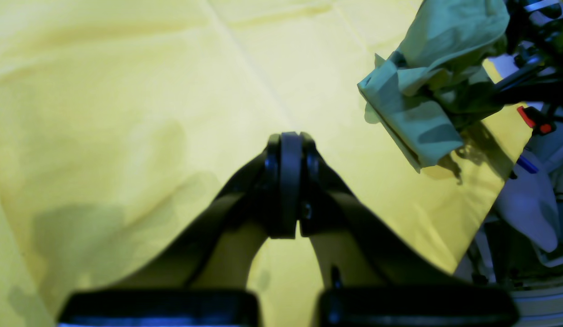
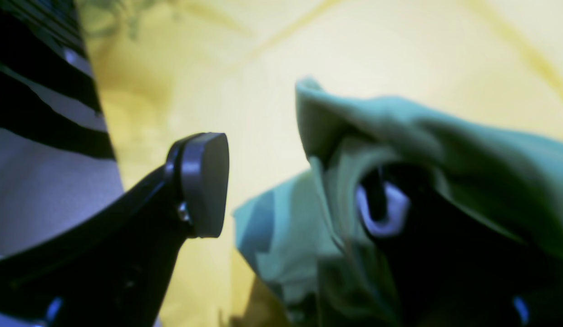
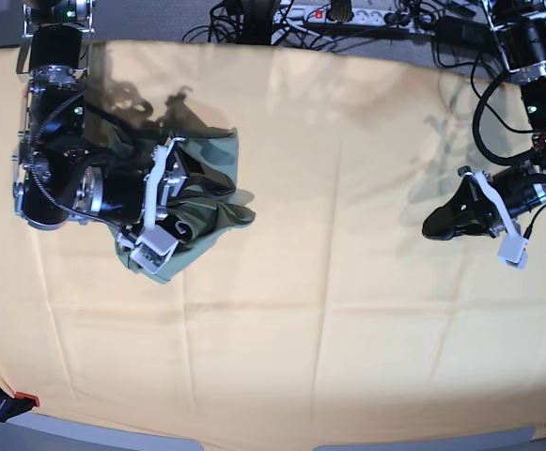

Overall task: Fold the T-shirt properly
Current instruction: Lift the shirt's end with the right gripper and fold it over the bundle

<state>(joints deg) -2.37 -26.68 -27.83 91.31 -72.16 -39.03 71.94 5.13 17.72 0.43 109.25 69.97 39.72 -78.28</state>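
The sage-green T-shirt lies bunched in a heap at the back left of the pale yellow-orange cloth. My right gripper is in the heap with its jaws wide open. In the right wrist view one bare pad stands clear at the left, while a fold of the T-shirt drapes over the other finger. My left gripper hovers far to the right over bare cloth. Its fingertips are pressed shut on nothing, and the T-shirt shows far off at the upper right of the left wrist view.
Cables and a power strip run along the back edge. A red-tipped clamp holds the cloth's front left corner. The cloth shows faint crease lines across its surface.
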